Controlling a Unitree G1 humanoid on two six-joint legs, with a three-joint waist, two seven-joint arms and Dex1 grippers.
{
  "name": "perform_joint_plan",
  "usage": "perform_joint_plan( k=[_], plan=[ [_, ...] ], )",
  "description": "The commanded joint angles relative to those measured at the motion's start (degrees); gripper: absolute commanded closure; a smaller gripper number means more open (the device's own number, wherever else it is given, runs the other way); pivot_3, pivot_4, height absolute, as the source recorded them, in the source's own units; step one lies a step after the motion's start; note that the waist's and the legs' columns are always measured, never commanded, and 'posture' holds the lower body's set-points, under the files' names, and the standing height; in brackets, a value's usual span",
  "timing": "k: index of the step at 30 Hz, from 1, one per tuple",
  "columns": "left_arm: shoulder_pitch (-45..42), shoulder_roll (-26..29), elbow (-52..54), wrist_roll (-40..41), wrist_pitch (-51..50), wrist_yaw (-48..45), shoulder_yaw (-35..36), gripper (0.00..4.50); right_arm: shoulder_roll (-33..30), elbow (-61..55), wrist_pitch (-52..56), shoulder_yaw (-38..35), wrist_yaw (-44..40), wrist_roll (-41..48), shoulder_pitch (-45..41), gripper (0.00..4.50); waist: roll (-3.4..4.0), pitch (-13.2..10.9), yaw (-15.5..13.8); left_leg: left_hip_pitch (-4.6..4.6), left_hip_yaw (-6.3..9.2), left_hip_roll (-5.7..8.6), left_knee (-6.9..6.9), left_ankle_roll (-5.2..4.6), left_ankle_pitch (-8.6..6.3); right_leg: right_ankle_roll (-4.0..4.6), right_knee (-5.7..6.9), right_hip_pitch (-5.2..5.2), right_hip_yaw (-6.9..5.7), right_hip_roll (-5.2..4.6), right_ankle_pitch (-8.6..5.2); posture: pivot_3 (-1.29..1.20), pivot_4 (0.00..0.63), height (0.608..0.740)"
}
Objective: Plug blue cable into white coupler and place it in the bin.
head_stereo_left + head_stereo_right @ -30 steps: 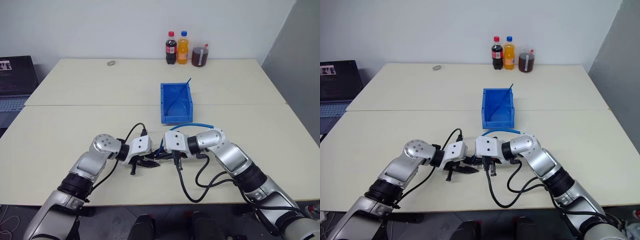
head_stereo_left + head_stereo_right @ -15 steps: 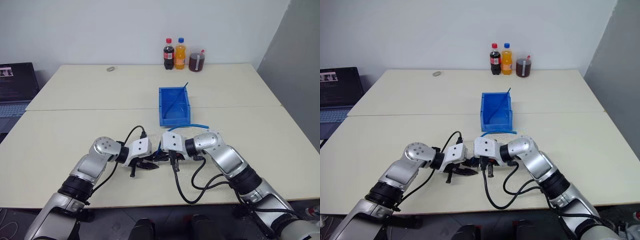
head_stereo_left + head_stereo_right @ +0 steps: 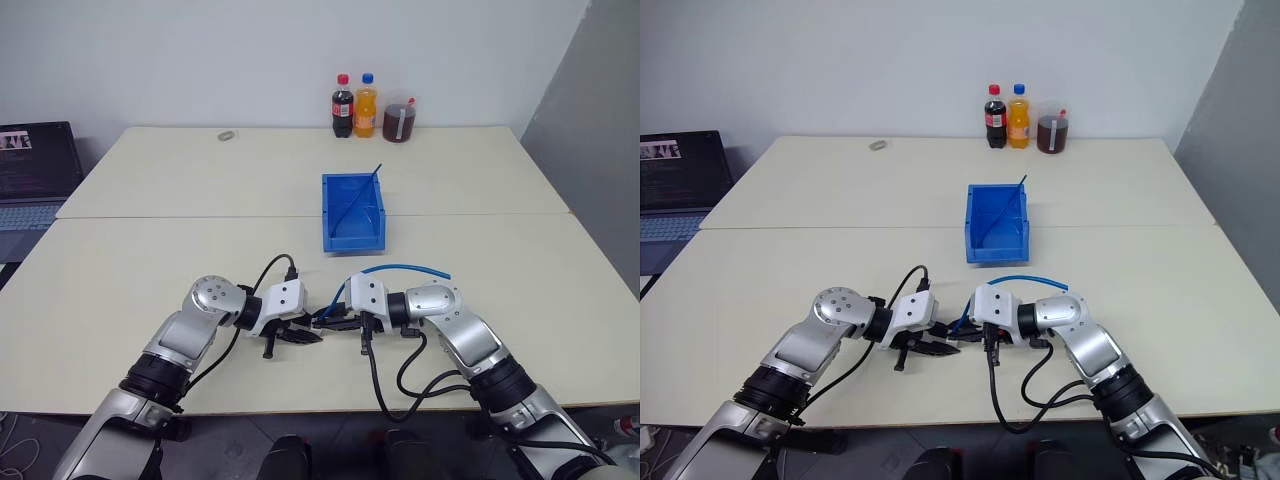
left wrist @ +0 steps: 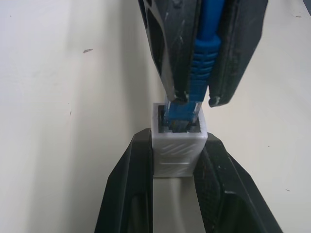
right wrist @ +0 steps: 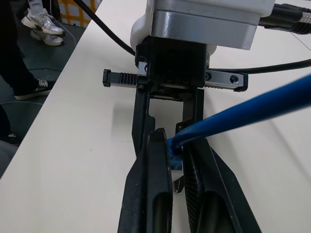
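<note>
Meeting low over the table (image 3: 120, 270), nearer the front edge than a second ago: left gripper (image 4: 177, 160) clenched on the coupler (image 4: 179, 145), right gripper (image 4: 198, 99) clamped on the cable (image 4: 206, 48) just behind its plug. Plug tip now inside the coupler's socket, seen close in the left wrist view. Cable arcing back over the right wrist, swung further right than before. Bin (image 3: 354, 240) unmoved, well beyond the grippers, holding a thin dark strand.
</note>
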State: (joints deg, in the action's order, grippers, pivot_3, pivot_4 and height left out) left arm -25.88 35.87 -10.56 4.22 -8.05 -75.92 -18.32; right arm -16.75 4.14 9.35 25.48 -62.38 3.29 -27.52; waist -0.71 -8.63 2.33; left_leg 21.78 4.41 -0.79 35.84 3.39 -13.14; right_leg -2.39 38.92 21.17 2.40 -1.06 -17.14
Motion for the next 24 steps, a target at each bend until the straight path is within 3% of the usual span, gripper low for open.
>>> perform_joint_plan(
  k=[1, 12, 19, 20, 24],
  plan=[
    [-0.25, -0.51, 0.64, 0.64, 0.05, 0.32, 0.31, 3.71, 1.55, 3.51, 3.23, 6.96, -3.10, -1.83, 0.84, 4.45, 0.00, 0.00, 0.01, 0.00, 0.01, -0.01, 0.00, 0.00, 0.00, 0.00, 0.01, 0.00, -0.01, 0.01, 0.00, 0.00, 0.150, 0.740],
    [-0.34, -0.95, 0.53, 0.43, 0.16, 0.46, 0.38, 3.71, 2.97, 7.23, 6.55, 12.73, -6.22, -5.41, -3.11, 4.46, 0.01, 0.01, 0.51, -0.11, 0.05, -0.07, -0.04, -0.01, 0.00, 0.06, 0.05, -0.01, -0.02, 0.07, -0.04, 0.00, 0.150, 0.740],
    [0.70, -0.62, -0.02, 0.13, 1.20, 3.21, 2.27, 3.71, 2.49, 2.58, 4.40, 5.83, -2.88, -2.32, -2.45, 4.46, 0.04, -0.01, 0.60, -0.10, 0.06, -0.07, -0.06, 0.00, 0.00, 0.07, 0.06, -0.02, -0.03, 0.06, -0.04, 0.00, 0.150, 0.740],
    [0.81, -0.34, -0.07, 0.16, 1.45, 3.26, 2.63, 3.00, 2.26, 1.22, 4.57, 4.79, -2.48, -1.72, -2.17, 4.46, 0.04, -0.02, 0.59, -0.08, 0.06, -0.06, -0.06, 0.00, 0.00, 0.07, 0.06, 0.00, -0.03, 0.06, -0.04, 0.00, 0.150, 0.740],
    [1.89, 0.82, 1.15, 1.99, 1.55, 3.71, 4.98, 2.18, 0.48, -5.19, 6.17, 1.25, -1.80, 0.59, -0.80, 4.46, 0.00, -0.39, 0.50, 0.10, 0.08, -0.05, -0.04, 0.00, 0.00, 0.04, 0.05, 0.13, -0.05, 0.04, -0.03, 0.00, 0.150, 0.740]
  ],
)
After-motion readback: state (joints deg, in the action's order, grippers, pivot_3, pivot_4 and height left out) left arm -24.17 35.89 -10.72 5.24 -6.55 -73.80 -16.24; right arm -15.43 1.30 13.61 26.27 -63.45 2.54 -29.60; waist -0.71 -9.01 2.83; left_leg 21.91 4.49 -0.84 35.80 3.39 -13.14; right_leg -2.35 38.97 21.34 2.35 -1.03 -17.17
